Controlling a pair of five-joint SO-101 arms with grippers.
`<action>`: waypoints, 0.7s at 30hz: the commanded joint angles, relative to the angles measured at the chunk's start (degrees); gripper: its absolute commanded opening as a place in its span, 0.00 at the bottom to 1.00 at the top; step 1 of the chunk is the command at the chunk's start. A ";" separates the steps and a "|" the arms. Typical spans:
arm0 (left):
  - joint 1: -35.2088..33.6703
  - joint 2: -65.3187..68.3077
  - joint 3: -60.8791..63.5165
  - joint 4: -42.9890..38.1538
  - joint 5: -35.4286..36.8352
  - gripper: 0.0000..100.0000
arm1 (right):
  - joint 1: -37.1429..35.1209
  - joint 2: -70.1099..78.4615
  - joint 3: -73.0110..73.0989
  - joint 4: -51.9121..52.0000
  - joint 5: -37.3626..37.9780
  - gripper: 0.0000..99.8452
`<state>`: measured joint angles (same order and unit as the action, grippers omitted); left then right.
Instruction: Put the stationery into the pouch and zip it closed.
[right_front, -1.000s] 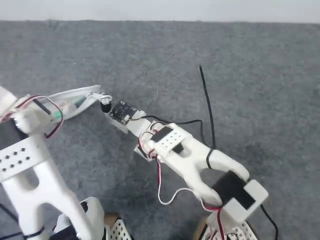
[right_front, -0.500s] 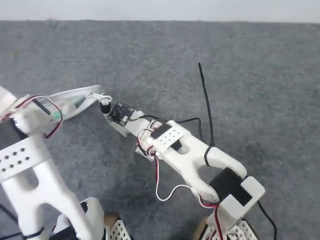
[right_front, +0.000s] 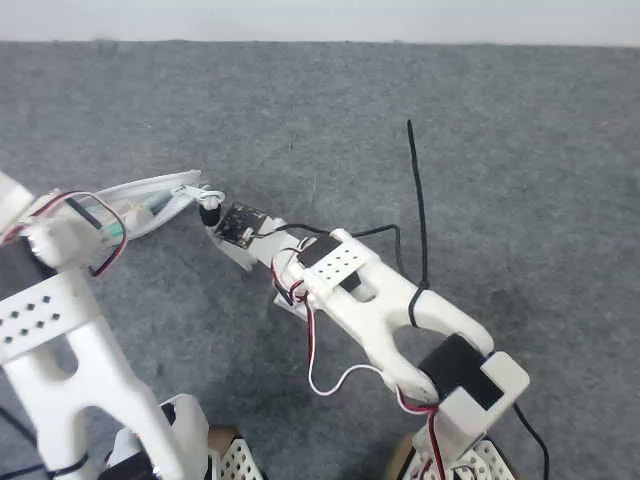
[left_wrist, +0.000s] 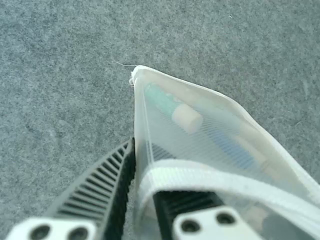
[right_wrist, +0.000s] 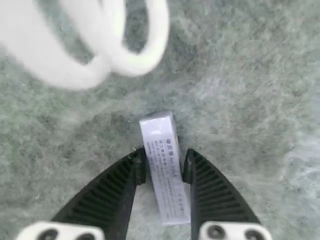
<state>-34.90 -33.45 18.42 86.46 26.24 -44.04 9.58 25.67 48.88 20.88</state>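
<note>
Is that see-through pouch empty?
No, the left wrist view shows a green pen lying inside the pouch, visible through its mesh.

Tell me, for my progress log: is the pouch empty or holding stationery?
Holding some: a green stick and a cream piece show through the translucent pouch.

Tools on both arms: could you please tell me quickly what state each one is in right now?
Left tool: closed on the edge of the pouch.
Right tool: closing on a small white printed block.
</note>
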 joint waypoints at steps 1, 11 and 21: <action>-0.53 0.00 -1.01 -1.76 0.53 0.01 | 0.84 1.71 -3.16 -0.92 0.53 0.12; -0.53 0.00 -1.01 -1.76 0.53 0.01 | 0.92 -0.57 -2.90 0.75 0.70 0.01; -0.53 0.00 -1.01 -1.93 0.53 0.01 | 1.19 -7.08 -2.37 3.65 0.35 0.01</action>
<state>-34.90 -33.45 18.42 86.46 26.24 -43.52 8.00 24.35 51.78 20.97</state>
